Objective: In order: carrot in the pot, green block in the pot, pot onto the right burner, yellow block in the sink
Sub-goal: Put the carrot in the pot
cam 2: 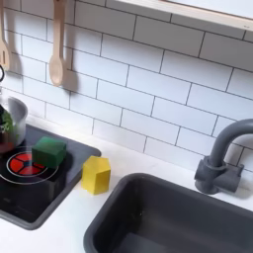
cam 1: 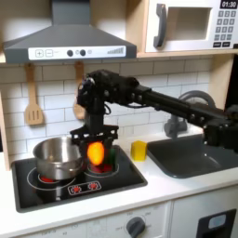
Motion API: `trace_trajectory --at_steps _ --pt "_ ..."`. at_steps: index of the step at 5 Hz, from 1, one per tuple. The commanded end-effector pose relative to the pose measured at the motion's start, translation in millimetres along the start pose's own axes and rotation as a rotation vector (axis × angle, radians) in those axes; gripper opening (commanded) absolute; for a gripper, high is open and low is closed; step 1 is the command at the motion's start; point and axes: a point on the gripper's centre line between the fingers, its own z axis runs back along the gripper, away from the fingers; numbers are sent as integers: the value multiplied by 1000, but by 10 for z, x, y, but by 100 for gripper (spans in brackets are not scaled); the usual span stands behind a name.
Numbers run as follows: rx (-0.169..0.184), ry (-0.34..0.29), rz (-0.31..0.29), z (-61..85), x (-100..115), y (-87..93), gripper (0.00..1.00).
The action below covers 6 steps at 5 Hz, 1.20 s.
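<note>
One gripper (cam 1: 96,149) hangs over the black cooktop in the first exterior view, its jaws closed on the orange carrot (cam 1: 96,151), just right of the shiny round pot (cam 1: 59,158) on the left burner. Beside the cooktop stands the yellow block (cam 1: 138,150), with the dark grey sink (cam 1: 191,158) beyond. In the second exterior view, the green block (cam 2: 49,152) sits on the red-ringed right burner (cam 2: 25,165), and a curved faucet (cam 2: 219,158) rises behind the basin.
</note>
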Motion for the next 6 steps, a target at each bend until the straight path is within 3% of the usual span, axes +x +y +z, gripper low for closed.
trace_trajectory --at_steps 1,3,6 --pt "43 22 94 -22 179 207 0" --pt "51 14 100 6 292 294 0" --pt "29 25 86 -23 439 482 0"
